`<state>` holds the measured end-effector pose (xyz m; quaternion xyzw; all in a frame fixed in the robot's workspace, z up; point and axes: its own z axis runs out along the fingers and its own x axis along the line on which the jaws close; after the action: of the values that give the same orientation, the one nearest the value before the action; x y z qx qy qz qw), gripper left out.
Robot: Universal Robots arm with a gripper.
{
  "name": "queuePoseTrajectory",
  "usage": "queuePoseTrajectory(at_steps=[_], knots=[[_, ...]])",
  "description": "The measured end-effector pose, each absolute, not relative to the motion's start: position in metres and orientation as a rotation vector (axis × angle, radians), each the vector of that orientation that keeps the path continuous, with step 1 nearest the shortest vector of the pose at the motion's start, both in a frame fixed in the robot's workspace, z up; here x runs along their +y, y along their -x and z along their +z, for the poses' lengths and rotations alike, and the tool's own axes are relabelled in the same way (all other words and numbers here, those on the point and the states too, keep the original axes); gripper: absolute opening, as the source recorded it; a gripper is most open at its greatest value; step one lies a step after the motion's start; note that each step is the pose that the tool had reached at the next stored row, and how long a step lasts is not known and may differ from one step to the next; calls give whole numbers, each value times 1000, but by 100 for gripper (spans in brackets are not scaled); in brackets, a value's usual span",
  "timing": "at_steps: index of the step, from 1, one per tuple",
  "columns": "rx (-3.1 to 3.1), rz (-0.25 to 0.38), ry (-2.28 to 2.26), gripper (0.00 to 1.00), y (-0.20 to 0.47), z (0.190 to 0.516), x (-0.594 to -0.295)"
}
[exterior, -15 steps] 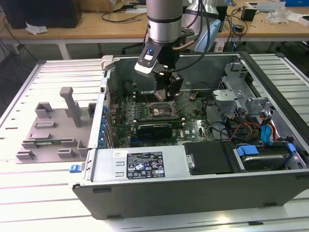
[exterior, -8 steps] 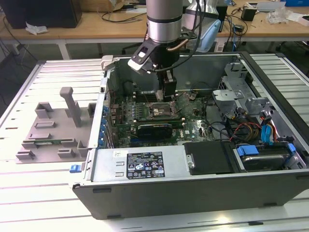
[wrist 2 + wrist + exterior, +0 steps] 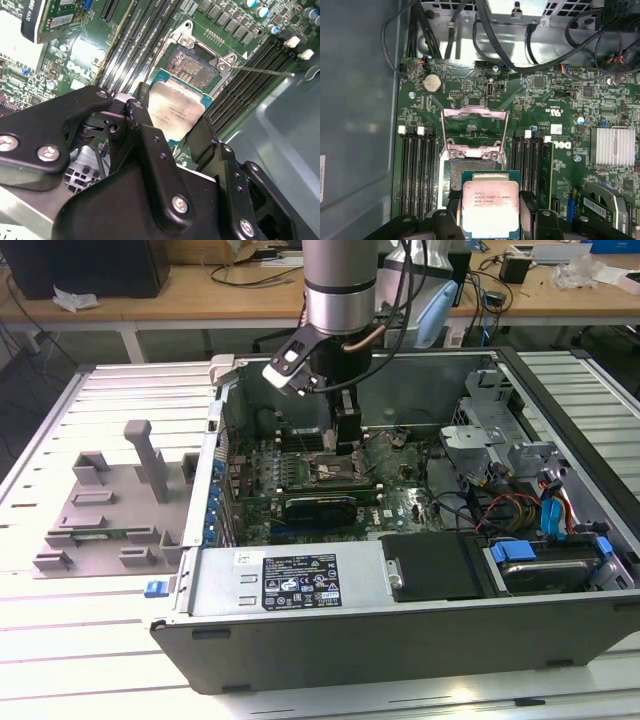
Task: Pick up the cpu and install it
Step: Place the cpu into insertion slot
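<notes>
Ribbed white tabletop [image 3: 100,660] carrying an open computer case [image 3: 400,640], with the arm reaching down into it and wooden workbenches [image 3: 150,300] behind.

Its gripper [image 3: 491,212] is clamped on the cpu [image 3: 491,205], a black finger [image 3: 150,145] against each of two opposite edges. In both wrist views the chip hangs over the open socket [image 3: 470,167] and covers part of it. The socket's metal load frame [image 3: 475,130] stands raised; whether chip and socket touch cannot be told. Several lines of dark print cross the cpu's silver lid, and white lettering sits on the green motherboard [image 3: 470,90] beside the black memory slots [image 3: 417,170]. In the exterior view a black printed label [image 3: 300,585] lies on the case's metal cover, and a grey fixture [image 3: 100,510] rests on the table at the exterior view's left.
</notes>
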<state>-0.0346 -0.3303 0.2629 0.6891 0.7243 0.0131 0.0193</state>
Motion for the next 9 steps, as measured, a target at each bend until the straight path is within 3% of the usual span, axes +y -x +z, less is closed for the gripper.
queuePoseTrajectory(at_steps=[9], knots=[[2266,35,-2114,55,36,247,-326]])
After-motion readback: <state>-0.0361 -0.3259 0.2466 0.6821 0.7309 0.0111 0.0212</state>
